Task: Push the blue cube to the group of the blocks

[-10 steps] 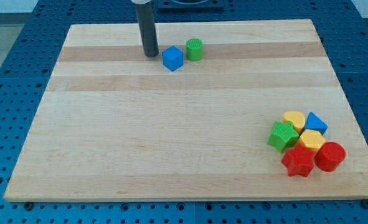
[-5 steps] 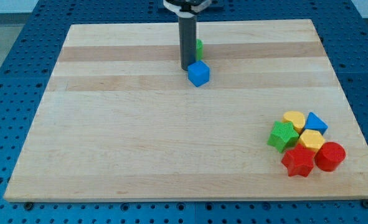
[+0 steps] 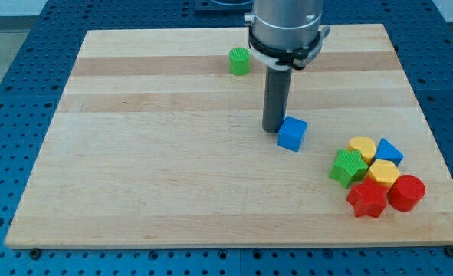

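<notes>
The blue cube (image 3: pixel 291 133) lies on the wooden board right of its middle. My tip (image 3: pixel 273 128) stands against the cube's upper left side, touching or nearly touching it. The group of blocks sits at the lower right: a green star-like block (image 3: pixel 348 167), a yellow block (image 3: pixel 361 147), a blue triangular block (image 3: pixel 388 150), a second yellow block (image 3: pixel 382 173), a red star (image 3: pixel 366 199) and a red cylinder (image 3: pixel 406 192). The cube is up and to the left of the group, a short gap away from the green star.
A green cylinder (image 3: pixel 240 60) stands alone near the board's top, left of the rod. The wooden board (image 3: pixel 157 161) rests on a blue perforated table (image 3: pixel 11 92). The arm's grey housing (image 3: pixel 285 27) hangs above the rod.
My tip has moved down and to the right, pushing the blue cube from near the green cylinder toward the group. The green cylinder and the group stayed put.
</notes>
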You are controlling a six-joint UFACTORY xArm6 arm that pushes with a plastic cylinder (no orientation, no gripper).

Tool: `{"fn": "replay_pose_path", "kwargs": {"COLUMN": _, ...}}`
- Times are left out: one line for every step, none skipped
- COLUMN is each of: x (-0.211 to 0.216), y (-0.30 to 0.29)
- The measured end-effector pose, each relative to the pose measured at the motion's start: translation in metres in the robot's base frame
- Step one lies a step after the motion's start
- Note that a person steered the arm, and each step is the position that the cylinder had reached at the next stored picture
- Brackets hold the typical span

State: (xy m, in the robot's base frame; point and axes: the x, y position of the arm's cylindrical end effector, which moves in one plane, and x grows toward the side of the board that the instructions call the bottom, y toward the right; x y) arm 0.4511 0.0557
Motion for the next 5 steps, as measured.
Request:
{"fn": "replay_pose_path", "kwargs": {"x": 0.013, "y": 0.0}}
{"fn": "replay_pose_path", "kwargs": {"x": 0.02, "y": 0.003}}
{"fn": "replay_pose_path", "kwargs": {"x": 0.02, "y": 0.02}}
{"fn": "replay_pose_path", "kwargs": {"x": 0.02, "y": 0.035}}
{"fn": "replay_pose_path", "kwargs": {"x": 0.02, "y": 0.048}}
